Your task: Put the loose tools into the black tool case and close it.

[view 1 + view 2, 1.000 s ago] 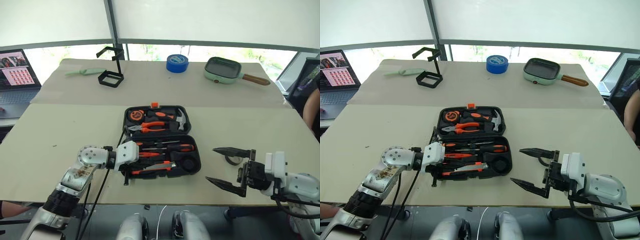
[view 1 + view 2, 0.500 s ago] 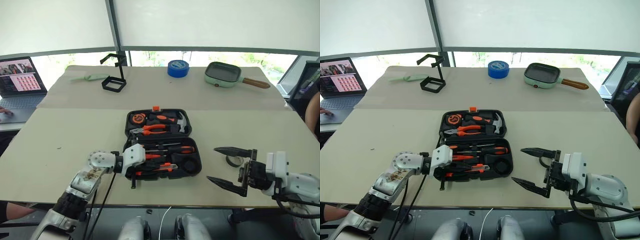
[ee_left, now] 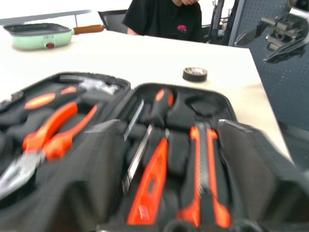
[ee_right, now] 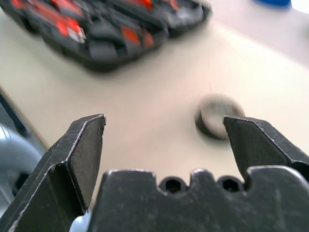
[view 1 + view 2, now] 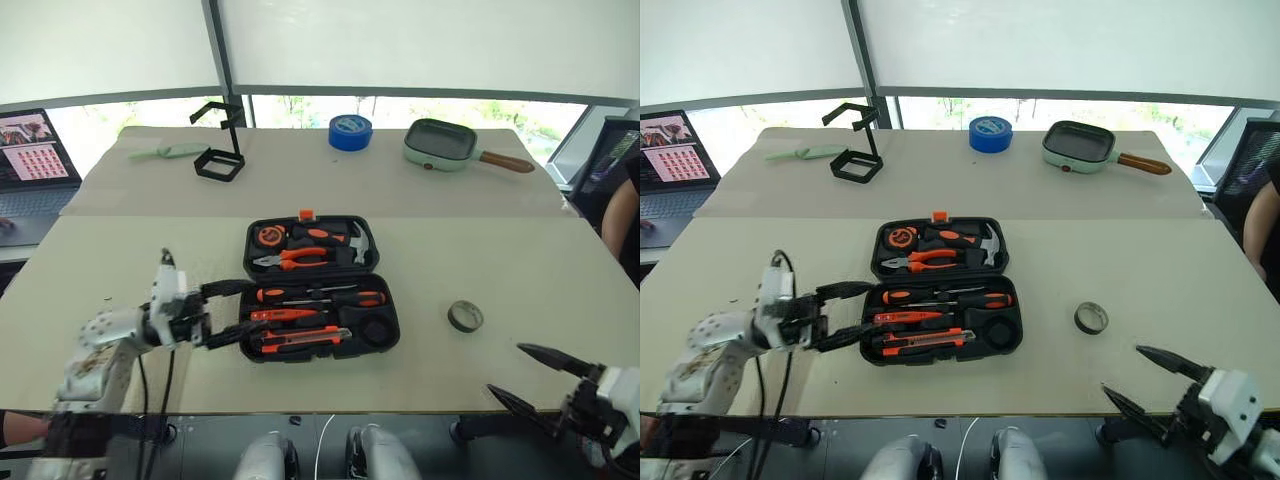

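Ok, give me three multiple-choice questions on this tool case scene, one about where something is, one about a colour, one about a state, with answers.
1. Where does the small dark grey tape roll lie?
A. in the case's round recess
B. on the table right of the case
C. beside the blue tape roll

2. What colour is the latch on the black tool case?
A. orange
B. blue
C. green

3. How does the case stand?
A. shut and latched
B. half shut
C. open flat

Answers:
1 B, the roll sits apart on the bare table, between the case and the right gripper.
2 A, a small orange tab shows at the lid's far edge.
3 C, both halves lie flat with pliers and screwdrivers showing.
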{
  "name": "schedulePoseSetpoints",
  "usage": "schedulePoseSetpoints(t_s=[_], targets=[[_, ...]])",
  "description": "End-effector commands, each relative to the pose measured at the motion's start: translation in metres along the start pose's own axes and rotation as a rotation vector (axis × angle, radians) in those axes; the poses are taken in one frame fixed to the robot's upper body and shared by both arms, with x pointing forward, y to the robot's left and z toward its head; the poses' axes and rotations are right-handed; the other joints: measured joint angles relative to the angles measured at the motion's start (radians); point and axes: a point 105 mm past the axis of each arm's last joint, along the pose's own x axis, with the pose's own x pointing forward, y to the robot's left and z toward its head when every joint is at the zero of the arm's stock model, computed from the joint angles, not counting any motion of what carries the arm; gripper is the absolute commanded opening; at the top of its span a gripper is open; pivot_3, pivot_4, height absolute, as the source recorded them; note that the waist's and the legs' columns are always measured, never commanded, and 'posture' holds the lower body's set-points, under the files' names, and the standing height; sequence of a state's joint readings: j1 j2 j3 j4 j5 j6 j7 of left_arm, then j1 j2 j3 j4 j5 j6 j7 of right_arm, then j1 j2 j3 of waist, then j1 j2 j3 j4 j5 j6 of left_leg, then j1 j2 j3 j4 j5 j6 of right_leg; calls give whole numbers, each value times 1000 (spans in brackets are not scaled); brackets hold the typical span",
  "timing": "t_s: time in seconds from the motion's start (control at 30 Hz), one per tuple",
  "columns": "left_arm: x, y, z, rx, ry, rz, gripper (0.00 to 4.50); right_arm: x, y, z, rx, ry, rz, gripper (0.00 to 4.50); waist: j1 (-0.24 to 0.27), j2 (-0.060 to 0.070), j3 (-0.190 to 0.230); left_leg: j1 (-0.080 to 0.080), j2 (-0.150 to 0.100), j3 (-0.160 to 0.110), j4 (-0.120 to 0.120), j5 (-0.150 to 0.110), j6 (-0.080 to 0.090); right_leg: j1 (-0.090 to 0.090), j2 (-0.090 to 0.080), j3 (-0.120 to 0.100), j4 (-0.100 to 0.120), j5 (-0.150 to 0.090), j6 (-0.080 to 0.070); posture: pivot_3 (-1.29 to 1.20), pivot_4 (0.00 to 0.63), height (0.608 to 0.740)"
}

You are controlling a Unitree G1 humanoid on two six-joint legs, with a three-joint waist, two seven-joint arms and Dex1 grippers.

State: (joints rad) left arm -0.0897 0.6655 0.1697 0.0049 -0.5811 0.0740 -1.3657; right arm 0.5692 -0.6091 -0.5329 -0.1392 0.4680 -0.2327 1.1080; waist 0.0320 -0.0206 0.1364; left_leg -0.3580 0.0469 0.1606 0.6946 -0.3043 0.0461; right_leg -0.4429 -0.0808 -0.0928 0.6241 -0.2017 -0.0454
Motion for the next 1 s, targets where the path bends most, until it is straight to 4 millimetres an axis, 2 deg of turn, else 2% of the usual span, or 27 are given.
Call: schedulePoseSetpoints(t_s=[0.03,0.1,0.23,0.33,0.4,0.47,0.63,0.87,1.0], targets=[[-31,2,2,37,-6,59,4443,-7,-10,-4,-56,62,-71,4500,-3,2,1,0,0,0,0,-1,-2,0,0,0,0,0,0,0,150,740],[-40,3,1,26,-5,92,4443,-4,-18,-6,-74,123,-92,4500,-8,3,2,0,0,0,0,-1,-2,0,0,1,0,0,0,0,150,740],[-38,3,9,54,-32,100,4443,17,-36,21,9,88,-95,4500,-14,3,2,0,1,0,0,-1,-3,-1,-1,1,0,0,0,0,150,740],[-29,-3,15,82,-37,58,4443,36,-42,43,51,78,-41,4500,-20,2,3,-1,0,0,0,-1,-3,-2,-1,2,0,0,0,0,150,740],[-9,-13,21,81,-42,-41,4443,62,-36,61,22,136,122,4500,-20,1,3,-2,0,0,0,-1,-2,-3,-1,2,0,0,0,0,150,740],[3,-18,26,72,-56,-81,4443,74,-33,68,25,201,194,4500,-20,1,3,-4,0,0,0,-1,-2,-4,1,2,0,2,3,0,150,740],[23,-22,26,70,-72,-97,4443,96,-39,54,42,401,202,4500,-14,-1,3,-12,0,0,0,3,3,-13,5,0,0,3,4,0,150,740],[26,-23,26,64,-82,-77,4443,108,-48,44,27,533,185,4500,-19,-1,3,-16,-3,1,1,3,2,-15,4,0,0,1,7,0,150,740],[29,-26,26,68,-87,-91,4500,118,-44,39,8,542,200,3467,-19,-1,3,-16,-3,2,2,3,3,-14,3,0,-1,2,8,0,150,740]])
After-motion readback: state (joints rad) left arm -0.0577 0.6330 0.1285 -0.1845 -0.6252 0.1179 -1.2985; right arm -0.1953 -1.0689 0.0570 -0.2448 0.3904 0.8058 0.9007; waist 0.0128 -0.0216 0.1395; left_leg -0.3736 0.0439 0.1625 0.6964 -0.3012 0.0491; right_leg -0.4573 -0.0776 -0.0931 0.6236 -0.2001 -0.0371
